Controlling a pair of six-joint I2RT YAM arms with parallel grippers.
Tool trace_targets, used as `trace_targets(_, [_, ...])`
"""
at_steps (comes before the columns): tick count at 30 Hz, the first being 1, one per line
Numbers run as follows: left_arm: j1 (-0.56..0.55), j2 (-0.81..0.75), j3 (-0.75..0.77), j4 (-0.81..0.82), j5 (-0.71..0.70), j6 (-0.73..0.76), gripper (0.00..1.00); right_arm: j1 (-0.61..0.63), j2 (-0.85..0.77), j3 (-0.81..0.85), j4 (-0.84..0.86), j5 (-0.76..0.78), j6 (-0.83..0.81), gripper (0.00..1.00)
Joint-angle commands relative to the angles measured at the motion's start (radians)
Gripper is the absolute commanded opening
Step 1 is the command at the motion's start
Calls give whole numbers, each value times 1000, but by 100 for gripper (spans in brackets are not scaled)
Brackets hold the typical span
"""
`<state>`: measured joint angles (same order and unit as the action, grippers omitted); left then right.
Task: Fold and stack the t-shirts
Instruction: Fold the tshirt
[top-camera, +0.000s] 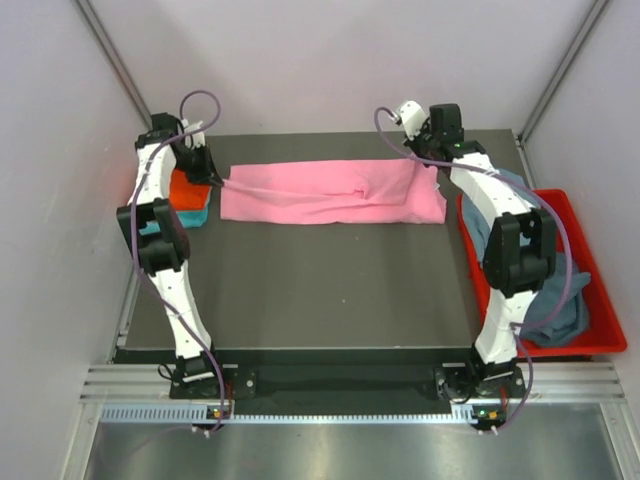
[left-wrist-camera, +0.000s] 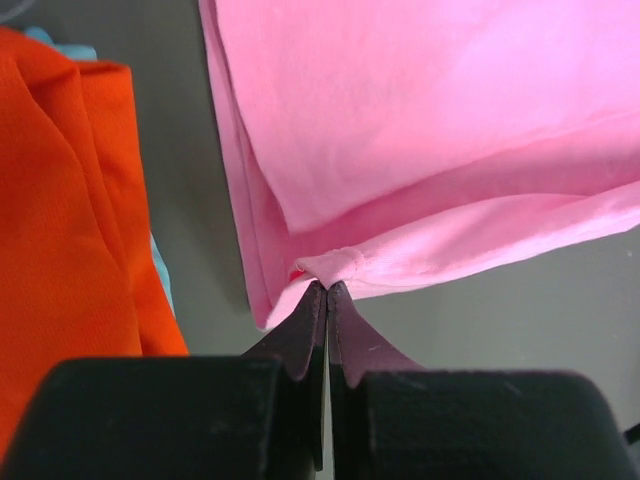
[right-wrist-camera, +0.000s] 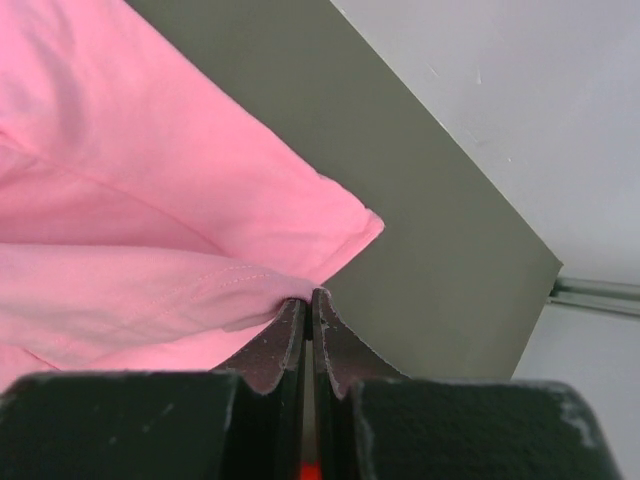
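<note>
The pink t-shirt (top-camera: 330, 192) lies folded into a long band across the far part of the dark table (top-camera: 310, 290). My left gripper (top-camera: 216, 181) is shut on its left end; in the left wrist view the closed tips (left-wrist-camera: 327, 287) pinch a pink fold (left-wrist-camera: 420, 150). My right gripper (top-camera: 432, 168) is shut on its right end; in the right wrist view the tips (right-wrist-camera: 309, 296) pinch the pink hem (right-wrist-camera: 150, 250). A folded orange t-shirt (top-camera: 186, 190) lies on a teal one (top-camera: 196, 217) at the far left, also in the left wrist view (left-wrist-camera: 70, 220).
A red plastic bin (top-camera: 592, 290) stands off the table's right edge, holding grey-blue and dark t-shirts (top-camera: 555, 300). White walls close in the back and sides. The table's far right corner (right-wrist-camera: 520, 270) shows in the right wrist view.
</note>
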<state>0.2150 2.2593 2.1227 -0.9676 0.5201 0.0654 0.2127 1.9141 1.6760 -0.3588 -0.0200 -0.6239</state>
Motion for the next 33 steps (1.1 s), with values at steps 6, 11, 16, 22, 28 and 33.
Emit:
trace_targets(6, [-11,80,103,30,-61,42,0,-22,134,152,84,64,36,0])
trace_targets(11, [-11,106,109,38,-92,47,0,-29,189,214,107,95,55,0])
trace_targets(16, [-9,128,123,47,-127,42,0,-29,250,280,115,111,66,0])
trace_targets(22, [-9,147,128,58,-138,40,0,-29,310,320,118,106,66,0])
trace_targets(28, [-20,175,146,78,-175,25,11,-24,349,314,136,121,55,0])
trace_targets(33, [-39,181,166,95,-195,22,27,-26,341,297,152,150,46,0])
